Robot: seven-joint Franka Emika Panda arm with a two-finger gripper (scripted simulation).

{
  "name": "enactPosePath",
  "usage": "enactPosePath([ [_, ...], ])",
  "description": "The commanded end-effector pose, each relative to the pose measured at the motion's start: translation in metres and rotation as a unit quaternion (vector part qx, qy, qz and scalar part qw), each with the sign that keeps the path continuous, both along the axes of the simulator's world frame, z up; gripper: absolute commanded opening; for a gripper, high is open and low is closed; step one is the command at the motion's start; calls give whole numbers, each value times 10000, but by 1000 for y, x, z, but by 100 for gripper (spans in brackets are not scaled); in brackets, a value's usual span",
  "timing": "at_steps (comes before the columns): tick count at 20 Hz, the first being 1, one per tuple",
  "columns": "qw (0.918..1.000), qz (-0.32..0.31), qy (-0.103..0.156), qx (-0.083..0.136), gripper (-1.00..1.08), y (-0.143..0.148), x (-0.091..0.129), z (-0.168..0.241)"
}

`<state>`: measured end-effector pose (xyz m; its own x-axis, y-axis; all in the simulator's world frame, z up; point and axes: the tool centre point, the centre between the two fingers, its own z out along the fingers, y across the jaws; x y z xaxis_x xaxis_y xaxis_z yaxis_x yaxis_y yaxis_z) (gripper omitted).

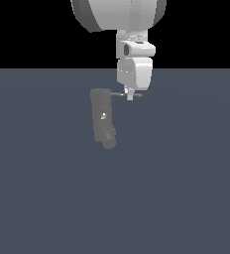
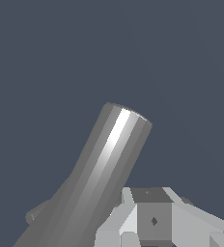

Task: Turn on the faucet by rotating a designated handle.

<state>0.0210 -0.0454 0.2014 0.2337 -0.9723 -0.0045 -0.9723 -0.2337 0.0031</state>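
1. The faucet [image 1: 102, 118] is a dull grey cylinder on the flat grey-blue floor [image 1: 186, 198], well away from its edges, with a rounded end nearest the camera.
2. Its handle [image 1: 120, 94], a thin rod, sticks out from the top toward the exterior view's right.
3. The gripper [image 1: 131, 95] hangs from the white arm [image 1: 135, 59] right at the rod's outer part.
4. Its fingertips meet the rod; I cannot tell whether they clamp it.
5. In the wrist view the faucet [image 2: 102, 173] slants up into the frame beside the gripper's body.

Dark-grey faucet [image 1: 102, 119] upright, thin handle [image 1: 121, 94] sticking out sideways fr top.
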Motion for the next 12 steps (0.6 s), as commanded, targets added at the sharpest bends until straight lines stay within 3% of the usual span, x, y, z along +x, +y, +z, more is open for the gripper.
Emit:
enactPosePath([
  [1, 10000, -87, -18, -14, -100, -15, 8, 0],
  [12, 9999, -136, -20, -19, -100, -39, 37, 0],
])
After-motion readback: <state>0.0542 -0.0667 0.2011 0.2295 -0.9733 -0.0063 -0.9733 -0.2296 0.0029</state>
